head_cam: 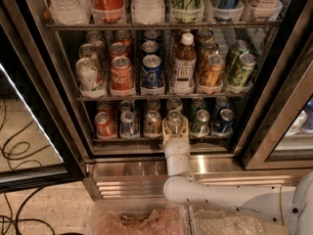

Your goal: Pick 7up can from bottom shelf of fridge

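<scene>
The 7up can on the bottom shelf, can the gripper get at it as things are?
Probably yes. The gripper is right at the 7up can on the bottom shelf of the fridge, with nothing between them. The neighbouring cans sit close on either side, so room is tight.
</scene>
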`<state>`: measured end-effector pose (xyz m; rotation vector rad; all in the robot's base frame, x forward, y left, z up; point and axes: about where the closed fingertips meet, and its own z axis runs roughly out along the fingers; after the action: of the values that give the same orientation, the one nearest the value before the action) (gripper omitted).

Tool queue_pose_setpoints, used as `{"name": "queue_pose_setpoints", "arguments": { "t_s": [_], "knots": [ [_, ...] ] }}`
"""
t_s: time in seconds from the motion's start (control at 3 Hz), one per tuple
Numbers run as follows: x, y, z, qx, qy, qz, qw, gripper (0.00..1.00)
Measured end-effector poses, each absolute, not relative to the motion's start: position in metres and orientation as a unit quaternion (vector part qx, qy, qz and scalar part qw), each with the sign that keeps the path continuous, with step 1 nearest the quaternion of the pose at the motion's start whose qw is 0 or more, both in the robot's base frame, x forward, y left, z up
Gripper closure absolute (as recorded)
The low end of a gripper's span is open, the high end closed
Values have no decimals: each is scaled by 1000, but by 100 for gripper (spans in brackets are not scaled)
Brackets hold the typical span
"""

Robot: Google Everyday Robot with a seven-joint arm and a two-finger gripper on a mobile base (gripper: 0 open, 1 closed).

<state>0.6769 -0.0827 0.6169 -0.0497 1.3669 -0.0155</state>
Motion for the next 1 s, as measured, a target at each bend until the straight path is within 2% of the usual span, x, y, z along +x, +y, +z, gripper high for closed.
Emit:
{"name": "queue_pose_setpoints", "arguments": {
  "t_s": [0.33, 1.0],
  "knots": [
    [677, -83, 617, -23, 631, -7, 775, 100],
    [676, -80, 627, -21, 625, 4, 781, 100]
  ]
}}
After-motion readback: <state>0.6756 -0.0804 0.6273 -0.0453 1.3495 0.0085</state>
